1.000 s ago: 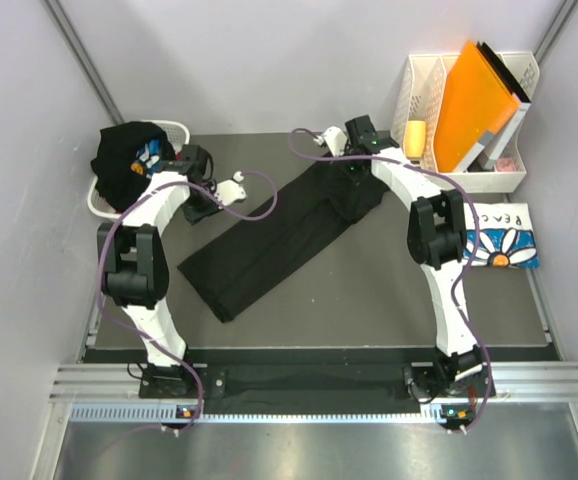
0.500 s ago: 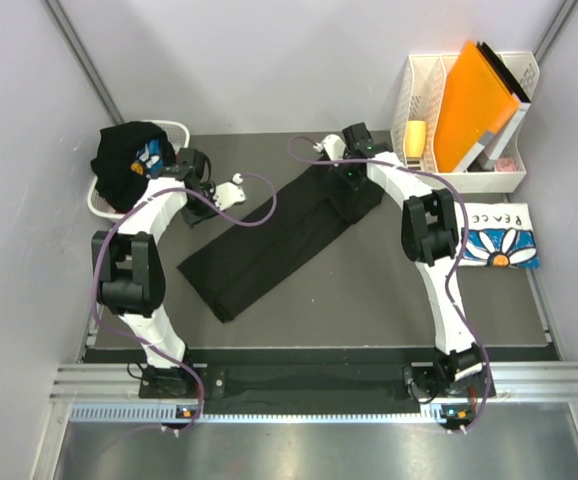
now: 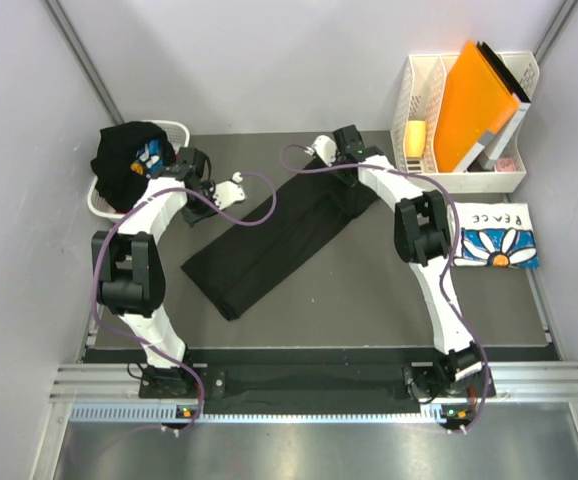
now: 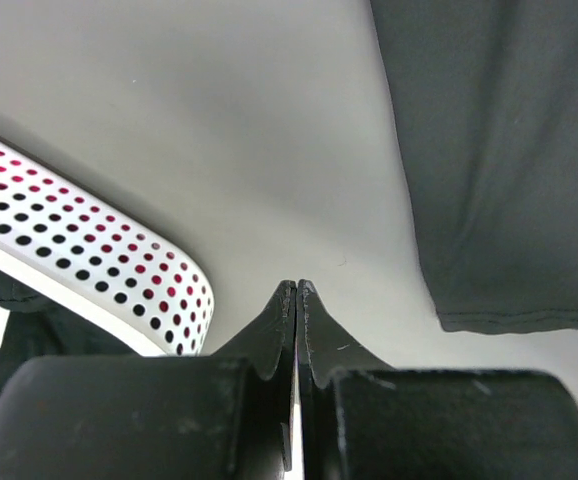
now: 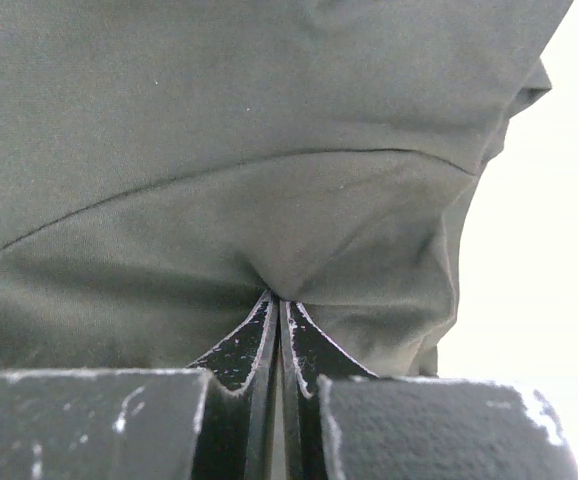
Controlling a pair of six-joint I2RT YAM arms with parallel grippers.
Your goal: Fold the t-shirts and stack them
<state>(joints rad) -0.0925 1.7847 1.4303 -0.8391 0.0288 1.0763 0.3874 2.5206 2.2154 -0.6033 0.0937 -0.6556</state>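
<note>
- a black t-shirt (image 3: 269,240), folded into a long strip, lies flat on the table (image 3: 369,300), running slantwise from near left to far right
- the right gripper (image 5: 277,300) is at the far right end of that strip; its fingers are pressed together with a small pucker of the black cloth pinched between the tips
- the left gripper (image 4: 296,290) sits low over bare table, left of the strip, with its fingers together and holding nothing; the shirt's hem lies to its right, apart from it
- a white basket (image 3: 97,203) stands at the far left, just beside the left gripper, with a second black t-shirt (image 3: 119,160) heaped in it and a bit of blue print showing
- a folded white t-shirt (image 3: 499,240) with a blue daisy print lies at the right edge of the table, well apart from the strip
- an orange folder (image 3: 474,95) stands in a white file rack (image 3: 414,90) at the far right
</note>
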